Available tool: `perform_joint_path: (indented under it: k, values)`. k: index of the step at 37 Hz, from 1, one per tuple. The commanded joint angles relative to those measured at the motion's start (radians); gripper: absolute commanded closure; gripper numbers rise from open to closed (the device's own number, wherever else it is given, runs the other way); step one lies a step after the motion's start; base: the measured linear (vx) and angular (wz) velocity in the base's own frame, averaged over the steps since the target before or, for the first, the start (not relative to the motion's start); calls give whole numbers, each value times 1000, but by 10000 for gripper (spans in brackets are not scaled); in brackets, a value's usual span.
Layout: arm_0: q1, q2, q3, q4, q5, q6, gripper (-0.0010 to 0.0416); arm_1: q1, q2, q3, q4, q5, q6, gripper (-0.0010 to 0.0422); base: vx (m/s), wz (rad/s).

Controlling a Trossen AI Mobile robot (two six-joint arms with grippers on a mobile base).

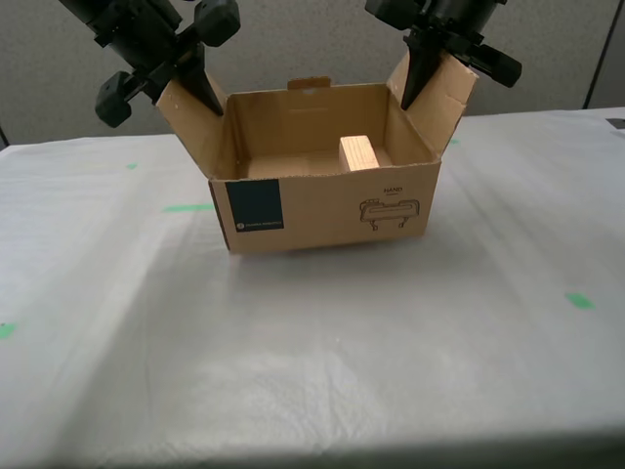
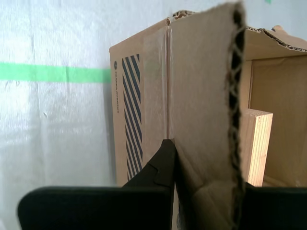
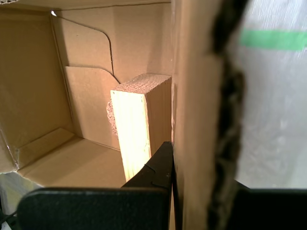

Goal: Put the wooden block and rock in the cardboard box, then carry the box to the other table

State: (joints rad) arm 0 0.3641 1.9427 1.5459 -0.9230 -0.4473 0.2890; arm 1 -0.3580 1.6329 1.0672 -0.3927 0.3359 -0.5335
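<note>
The cardboard box stands open on the other table, a wrinkled white sheet with green tape marks. I cannot tell whether its base rests on the sheet or hangs just above it. The wooden block stands inside, near the wall at the exterior view's right. A rough tan edge behind the block looks like the rock; the exterior view hides it. My first gripper is shut on the flap at the exterior view's right. My second gripper is shut on the opposite flap.
A green tape strip lies on the sheet beside the box at the exterior view's left. Smaller green marks dot the sheet. A grey partition wall runs behind the table. The table's near edge crosses the exterior view's bottom.
</note>
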Motion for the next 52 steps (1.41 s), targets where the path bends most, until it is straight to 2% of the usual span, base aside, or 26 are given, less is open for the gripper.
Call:
perform_joint_path:
  k: [1,6,12,20,27,34,37,52]
  values:
    - [4,-1,-20,19,-15,30,406,3,-2,5,2,9,15,413,132,-9]
    - [6,-2,-54,64,-15,44,406,5,-2,4,-8,-13,19,413,131,-7]
    - [25,-2,-56,63,-15,50,406,5,-2,2,-53,-53,55,413,124,-1]
    - [67,-3,-56,47,-14,52,406,2,-2,-6,-103,-58,56,412,111,-1]
    - [116,-3,-56,53,45,99,406,2,-2,-9,-123,-62,69,412,39,6]
    - [112,-2,-56,79,115,110,406,2,-2,-9,-120,-127,74,412,-6,4]
    - [113,-2,-56,94,130,110,406,3,-2,-9,-118,-127,74,412,-9,1]
    - [113,-2,-56,99,130,131,399,3,-2,-9,-122,-127,82,412,0,0]
